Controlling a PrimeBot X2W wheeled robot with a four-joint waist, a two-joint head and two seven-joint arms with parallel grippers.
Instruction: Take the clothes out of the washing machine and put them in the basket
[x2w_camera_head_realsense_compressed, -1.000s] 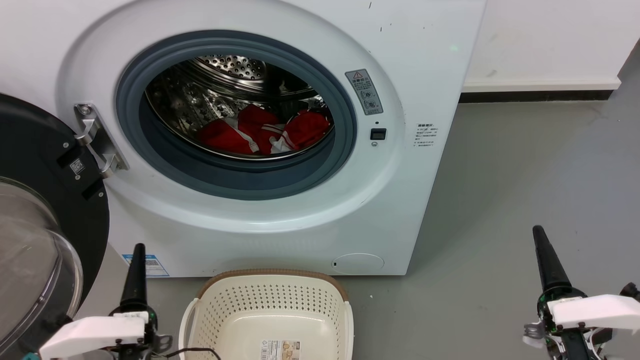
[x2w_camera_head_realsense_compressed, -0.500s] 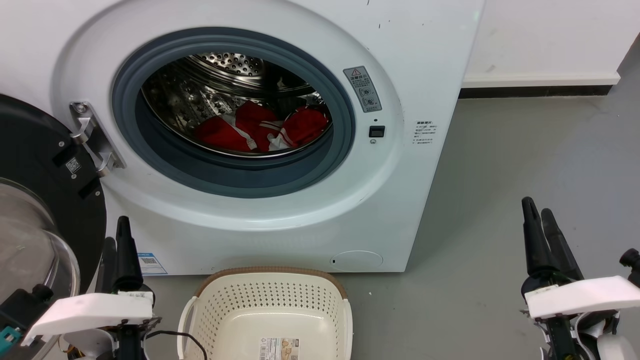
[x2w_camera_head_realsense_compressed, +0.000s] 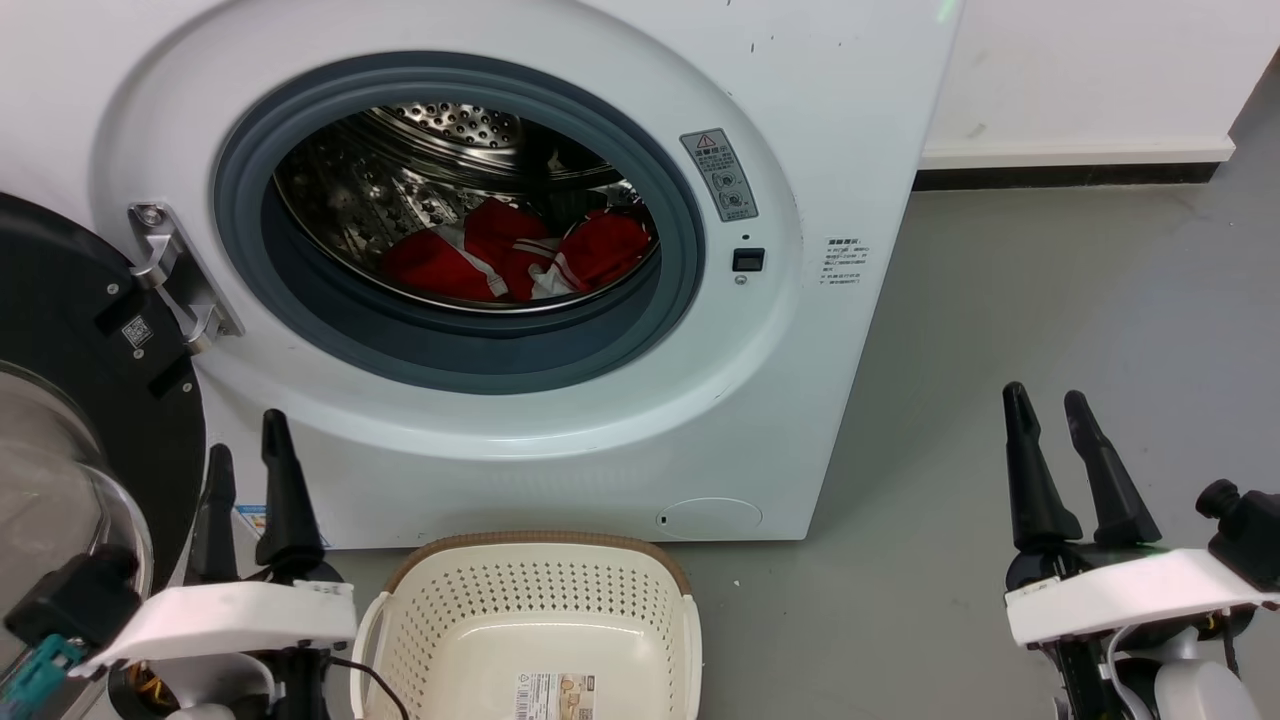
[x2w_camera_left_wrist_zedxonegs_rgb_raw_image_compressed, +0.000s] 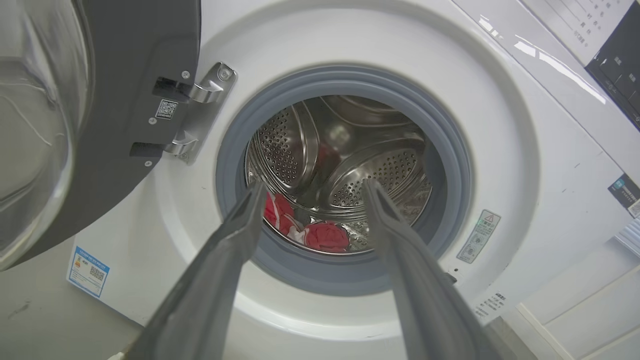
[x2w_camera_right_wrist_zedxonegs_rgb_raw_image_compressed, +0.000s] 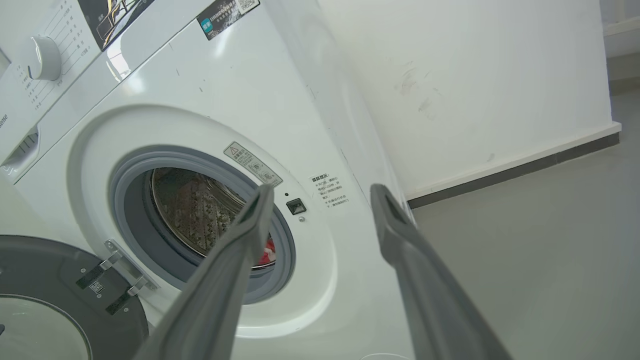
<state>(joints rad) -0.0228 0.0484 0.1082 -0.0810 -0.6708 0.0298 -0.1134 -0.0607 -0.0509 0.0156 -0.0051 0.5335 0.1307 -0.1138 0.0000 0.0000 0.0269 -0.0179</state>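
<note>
— Well, where do the clothes (x2w_camera_head_realsense_compressed: 520, 262) lie?
— Low in the drum (x2w_camera_head_realsense_compressed: 400, 190) of the washing machine (x2w_camera_head_realsense_compressed: 770, 400): a red heap with white stripes, behind the lip of the grey gasket (x2w_camera_head_realsense_compressed: 460, 355), toward the right half of the ring.
— And the door?
— The door (x2w_camera_head_realsense_compressed: 70, 310) is swung wide to the left on its hinge (x2w_camera_head_realsense_compressed: 175, 275). Its black rim and glass bulge reach down beside the left gripper (x2w_camera_head_realsense_compressed: 246, 433).
— How do the jaws stand?
— Both pairs are parted and hold nothing. The left gripper is low before the machine's front, between the door and the basket (x2w_camera_head_realsense_compressed: 540, 543). In its wrist view the two fingers (x2w_camera_left_wrist_zedxonegs_rgb_raw_image_compressed: 225, 260) frame the lower part of the gasket's ring. The right gripper (x2w_camera_head_realsense_compressed: 1045, 393) hangs over the floor (x2w_camera_head_realsense_compressed: 1050, 300), off the machine's right-hand corner and apart from it.
— Where is the basket?
— On the floor just before the machine's foot, below the opening, with its brown rim near the white front panel. Its bottom shows a label (x2w_camera_head_realsense_compressed: 555, 695).
— Room to move?
— Grey floor runs from the machine's right edge to the skirting (x2w_camera_head_realsense_compressed: 1060, 178) of the white wall (x2w_camera_head_realsense_compressed: 1090, 70). On the left the door's edge stands close by the left fingers. The drum's mouth is wide, with the gasket all round it.
</note>
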